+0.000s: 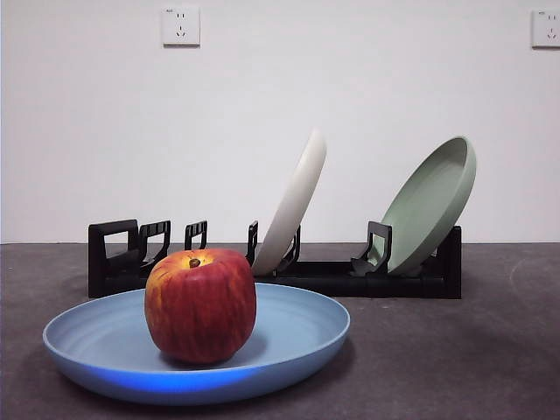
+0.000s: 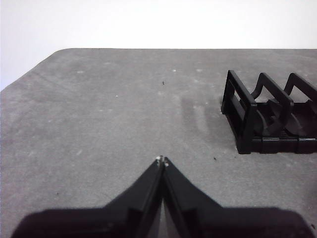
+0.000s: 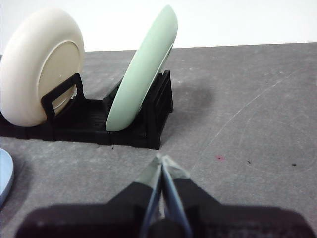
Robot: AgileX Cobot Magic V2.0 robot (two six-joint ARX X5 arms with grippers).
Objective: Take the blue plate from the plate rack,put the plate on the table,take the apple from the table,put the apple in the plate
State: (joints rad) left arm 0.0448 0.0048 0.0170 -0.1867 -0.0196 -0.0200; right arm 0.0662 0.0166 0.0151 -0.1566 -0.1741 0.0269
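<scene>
Both your grippers are idling closed and empty: the left gripper [image 2: 162, 159] beside the plate rack [image 1: 271, 262], the right gripper [image 3: 162, 159] nearer the blue plate [image 1: 197, 346]. The apple [image 1: 200, 304] is sitting upright in that plate on the table [image 1: 455, 350]; you're likely done.

You see a round, matte light-blue plate [image 1: 289, 346] with faint concentric rings, and on it a red apple [image 1: 200, 304] with smooth, slightly waxy skin. The long black rack [image 1: 350, 278] looks like moulded plastic. The dark grey table [image 2: 109, 109] is matte and finely grained, scuffed with pale specks, possibly dust.
</scene>
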